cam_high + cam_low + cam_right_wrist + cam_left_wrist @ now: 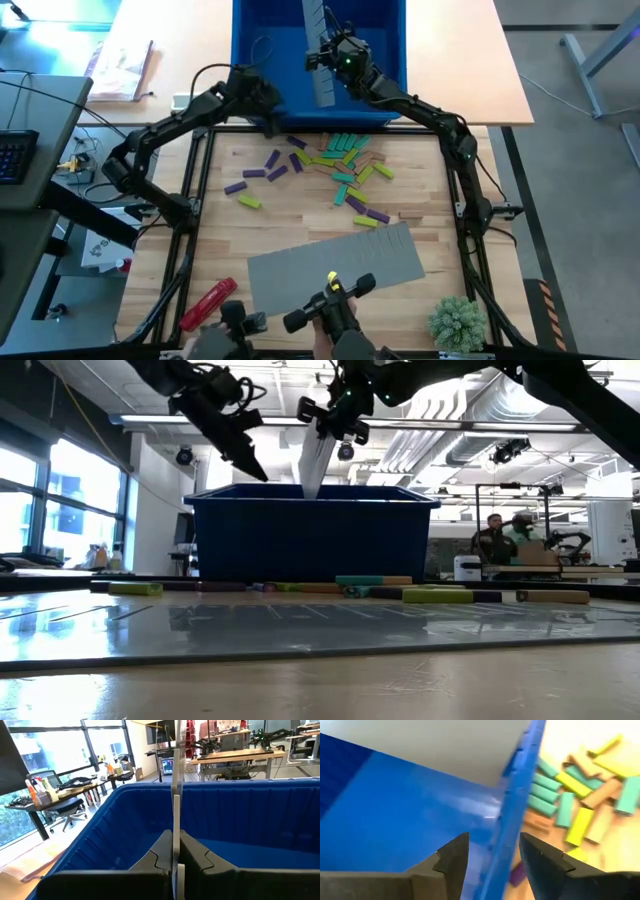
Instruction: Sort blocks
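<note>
Your right hand (176, 851) clenched on a grey mat (320, 55), upright over the blue bin (260, 40) | left hand (492, 857) released, straddling the bin's rim | blocks (340, 160) on the surface (290, 225)

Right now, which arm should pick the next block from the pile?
Left. Its gripper is empty with jaws apart at the bin's near wall, beside the blocks. The right gripper is shut on a grey mat.

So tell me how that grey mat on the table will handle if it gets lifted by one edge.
The grey mat looks thin and flat, so probably light and somewhat bendy. Lying flush on the table, its edge may be hard to catch.
</note>
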